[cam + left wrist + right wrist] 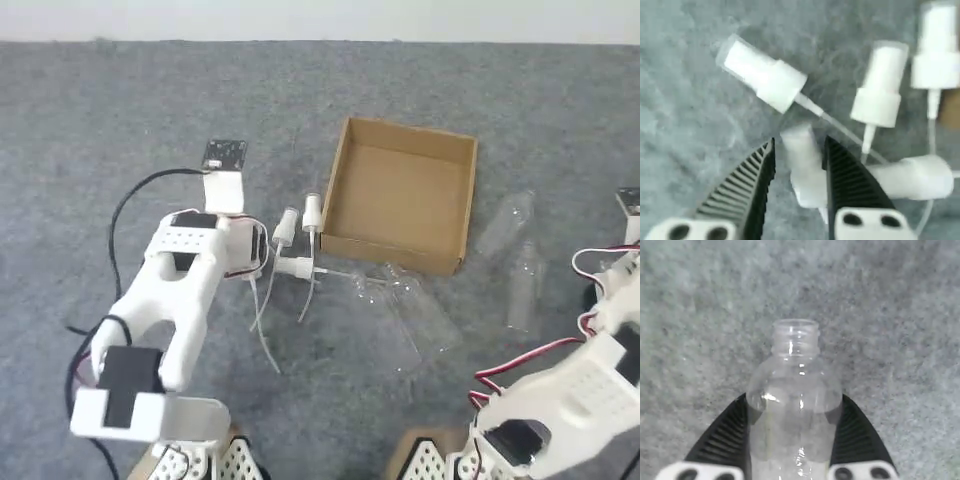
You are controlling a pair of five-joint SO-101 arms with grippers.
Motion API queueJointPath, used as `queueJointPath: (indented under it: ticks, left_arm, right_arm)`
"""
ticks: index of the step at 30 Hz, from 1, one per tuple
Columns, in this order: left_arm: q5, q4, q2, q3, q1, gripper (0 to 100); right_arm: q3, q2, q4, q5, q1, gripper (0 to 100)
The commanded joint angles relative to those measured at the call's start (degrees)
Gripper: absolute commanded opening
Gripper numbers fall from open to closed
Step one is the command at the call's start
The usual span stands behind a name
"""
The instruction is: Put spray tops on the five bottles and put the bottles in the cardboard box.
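Note:
Several white spray tops (pixel 290 266) lie in a cluster on the grey carpet, just left of the open cardboard box (pixel 462 200). My left gripper (pixel 800 142) is open and low over that cluster. One spray top (pixel 802 170) lies between its black fingers (pixel 847 177), against one of them. My right gripper (pixel 793 412) is shut on a clear bottle (pixel 792 405), whose open neck (pixel 795 335) has no top and points away over the carpet. Clear bottles lie at the box's front (pixel 405 300) and to its right (pixel 505 222).
More spray tops (pixel 765 75) (pixel 880 92) lie just beyond the left gripper's fingertips, with thin dip tubes (pixel 262 320) trailing over the carpet. A further bottle (pixel 525 285) lies near the right arm (pixel 590 380). The carpet is bare at the back and far left.

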Motion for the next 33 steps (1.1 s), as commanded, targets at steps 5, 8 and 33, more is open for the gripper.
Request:
queueJointPath:
  ticks: [5, 8, 33]
  left_arm:
    - [0.6, 1.6, 2.4, -4.6, 0.0, 8]
    - [0.6, 1.9, 1.8, -4.7, 0.0, 4]
    - [-7.3, 13.4, -49.2, 14.0, -0.4, 1]
  right_arm:
    - [-1.9, -0.6, 0.3, 0.6, 0.6, 1.4]
    - [-1.9, -0.6, 0.3, 0.6, 0.7, 5.4]
    - [-13.2, -1.2, 12.6, -6.0, -6.5, 28.6]
